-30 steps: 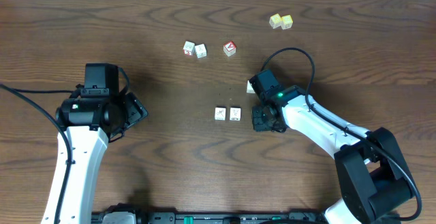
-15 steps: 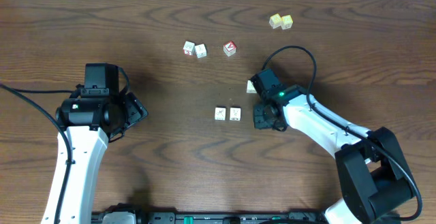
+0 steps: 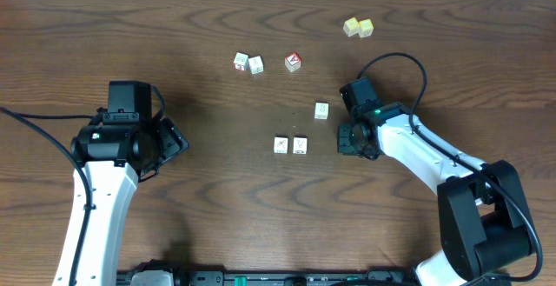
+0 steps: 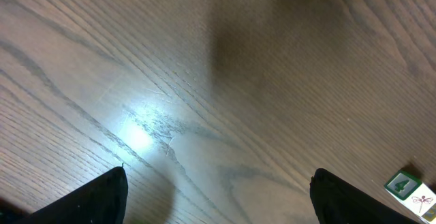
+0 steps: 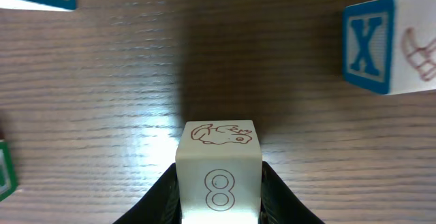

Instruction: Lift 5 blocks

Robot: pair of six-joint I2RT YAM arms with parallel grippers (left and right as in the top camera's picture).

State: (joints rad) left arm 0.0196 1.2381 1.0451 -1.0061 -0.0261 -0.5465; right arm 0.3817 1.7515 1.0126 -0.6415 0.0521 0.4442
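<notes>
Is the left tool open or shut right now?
Open: in the left wrist view the left tool has its fingers far apart along the bottom edge, only bare table between them.

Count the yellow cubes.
2. Left yellow cube and right yellow cube sit side by side near the far edge, right of the red-faced cube. No others visible.

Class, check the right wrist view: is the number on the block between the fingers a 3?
No, the block shows a printed 8 on its near face.
</notes>
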